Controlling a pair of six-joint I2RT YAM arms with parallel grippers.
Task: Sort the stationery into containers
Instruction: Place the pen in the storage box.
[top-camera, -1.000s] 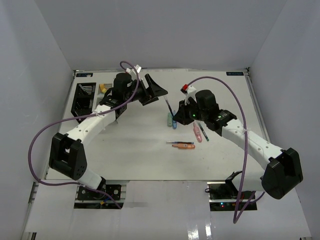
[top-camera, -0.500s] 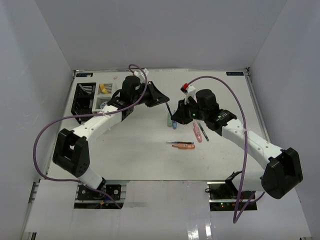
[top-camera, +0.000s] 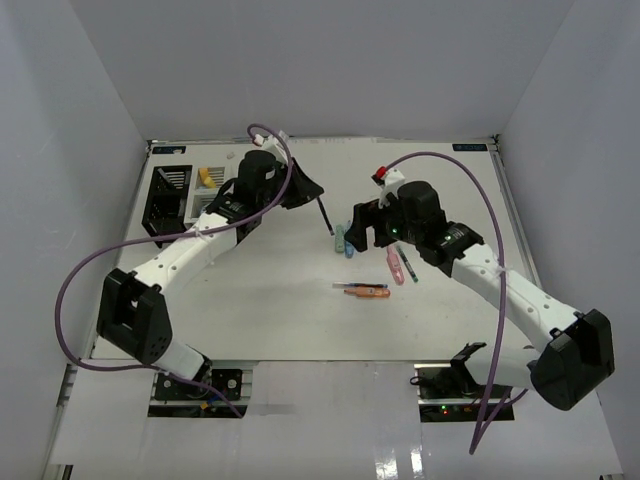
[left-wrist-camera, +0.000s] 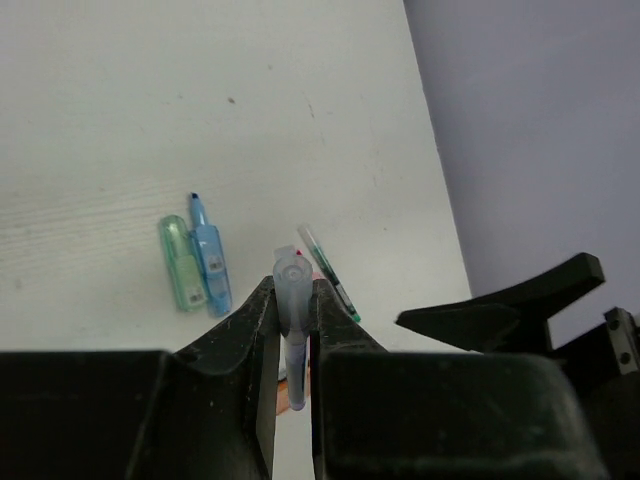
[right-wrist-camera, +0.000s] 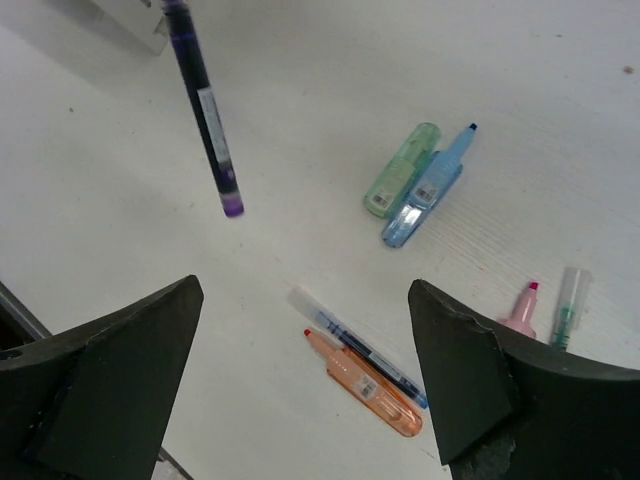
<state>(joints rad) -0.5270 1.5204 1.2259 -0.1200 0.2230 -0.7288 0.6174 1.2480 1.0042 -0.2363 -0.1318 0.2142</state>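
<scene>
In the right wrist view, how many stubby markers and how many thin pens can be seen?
Markers: 4 - green marker, blue marker, orange marker, pink marker
Pens: 3 - purple pen, blue pen, green pen
Total: 7

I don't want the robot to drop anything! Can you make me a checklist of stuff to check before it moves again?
1. Left gripper shut tight on the purple pen: ok.
2. Right gripper open and apart from the pen: ok.
3. Pen's lower tip off the table: ok.
4. Room in the white container: cannot tell, the left arm hides part of it.
5. All stationery sorted: not ok. The green marker, blue marker, orange marker and pink marker lie on the table.
</scene>
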